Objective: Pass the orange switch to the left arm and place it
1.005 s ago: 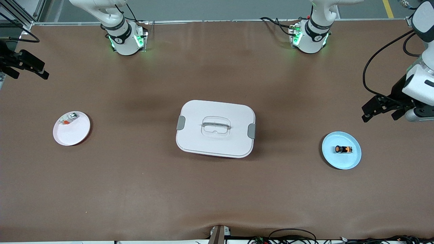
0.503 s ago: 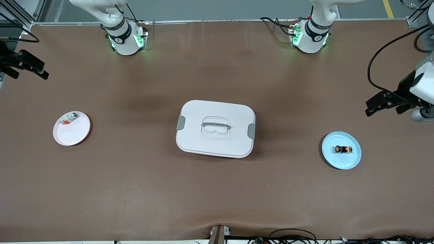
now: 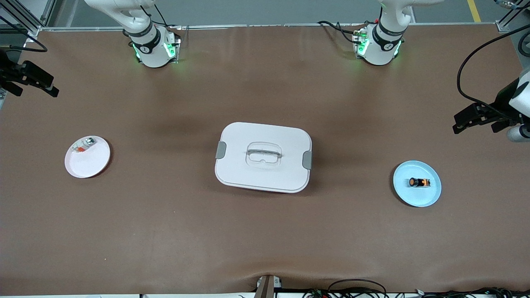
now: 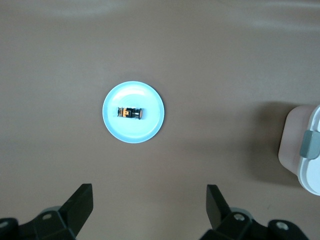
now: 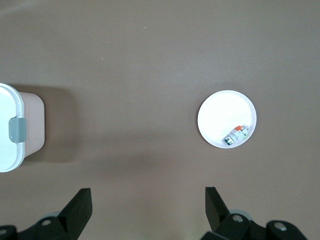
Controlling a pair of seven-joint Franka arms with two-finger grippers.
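Note:
The orange switch [image 3: 419, 182] lies on its side on a blue plate [image 3: 428, 196] toward the left arm's end of the table. In the left wrist view the switch [image 4: 131, 113] sits mid-plate [image 4: 150, 131]. My left gripper [image 3: 474, 123] is open and empty, high over bare table beside that plate; its open jaws show in its own view [image 4: 150, 201]. The white box [image 3: 263, 174] stands at the table's middle. My right gripper [image 3: 35, 87] is open and empty, waiting over the right arm's end of the table, also shown in its own view [image 5: 148, 202].
A pink plate [image 3: 89, 165] holding a small silver-and-red piece [image 3: 83, 145] lies toward the right arm's end; both show in the right wrist view [image 5: 220, 112], [image 5: 236, 136]. The box's clipped ends show in the wrist views [image 4: 305, 150], [image 5: 10, 130].
My left gripper has risen and drawn away from the blue plate toward the left arm's end of the table, still open. The right arm, switch and box have not moved.

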